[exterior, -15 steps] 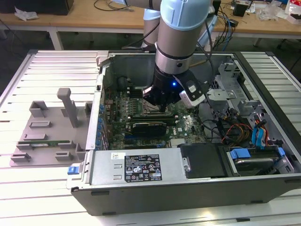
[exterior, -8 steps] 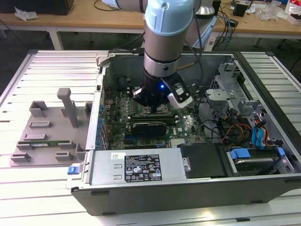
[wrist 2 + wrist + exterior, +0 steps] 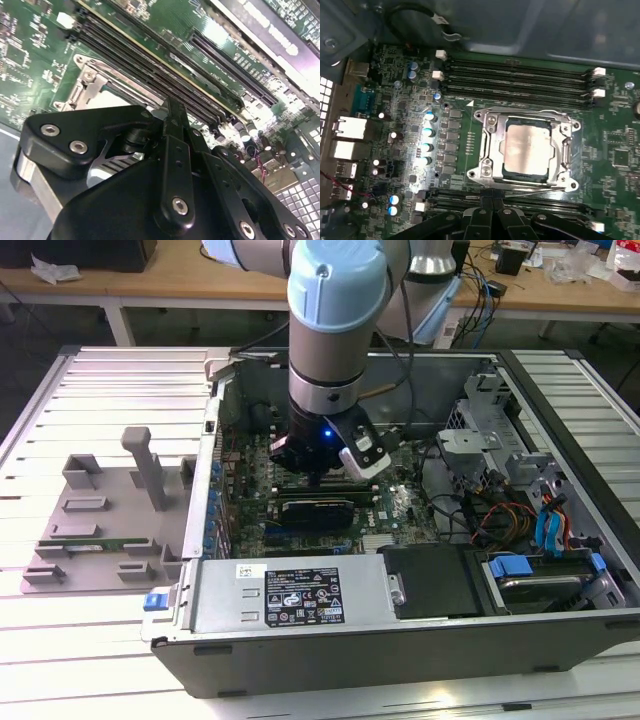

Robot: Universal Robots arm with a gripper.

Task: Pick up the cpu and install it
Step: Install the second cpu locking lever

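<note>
CPU, with its silver-grey top showing, already lay inside the metal socket frame on the green motherboard in the first wrist view, so the pick-up and placing looked done. It sat square within the frame, though whether it was fully seated could not be told. In that view the memory slots ran at the frame's twelve o'clock side and a row of capacitors stood off its nine o'clock side. The hand was at the frame's six o'clock edge, near the socket but above the board, with its black fingers drawn close together and nothing visible between them; in the second wrist view the hand also appeared closed and empty, its tip over the socket's edge. In the exterior view the hand hung low inside the open computer case, over the middle of the board, at twelve o'clock from the black graphics card. The grey tray rested on the tabletop at the case's nine o'clock side. What remained, by my judgement, was securing the socket's retention parts, if they were not already locked.
</note>
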